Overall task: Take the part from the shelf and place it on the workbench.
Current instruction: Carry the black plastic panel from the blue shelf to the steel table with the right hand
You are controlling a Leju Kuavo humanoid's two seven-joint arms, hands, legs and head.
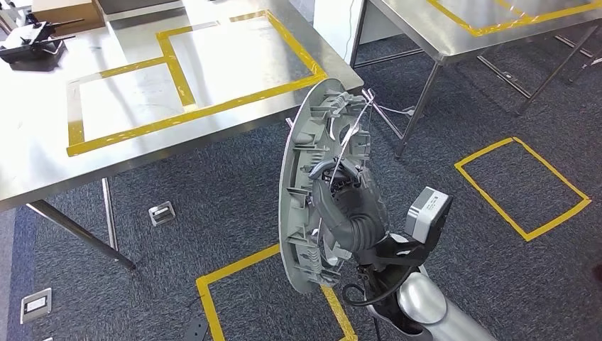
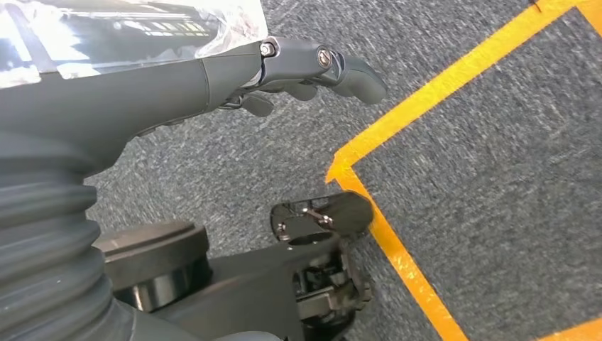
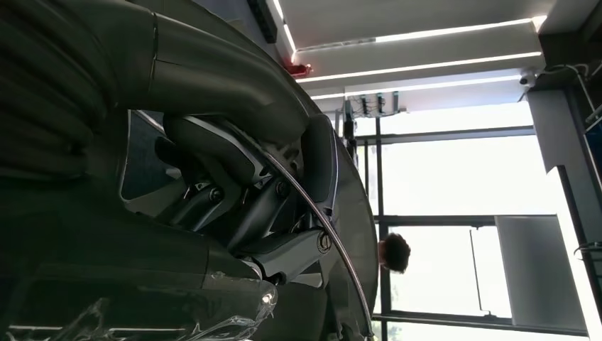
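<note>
The part (image 1: 302, 186) is a round grey plastic disc with ribs and a thin wire ring on its inner face. It stands on edge in the air over the carpet, just off the near right corner of the steel workbench (image 1: 142, 106). My right hand (image 1: 355, 209) grips it from the ribbed side, fingers hooked into the ribs. In the right wrist view the dark fingers (image 3: 234, 177) wrap the part (image 3: 358, 213) along its wire. My left hand (image 2: 291, 67) hangs over the carpet, fingers stretched out and lightly bent, holding nothing.
Yellow tape marks rectangles on the workbench top. A black tool (image 1: 28, 46) and a cardboard box (image 1: 64, 14) lie at its far left. A second steel table (image 1: 483, 21) stands at the back right. Taped squares (image 1: 522, 188) and floor sockets (image 1: 162, 213) mark the carpet. A person (image 3: 392, 252) stands by the windows.
</note>
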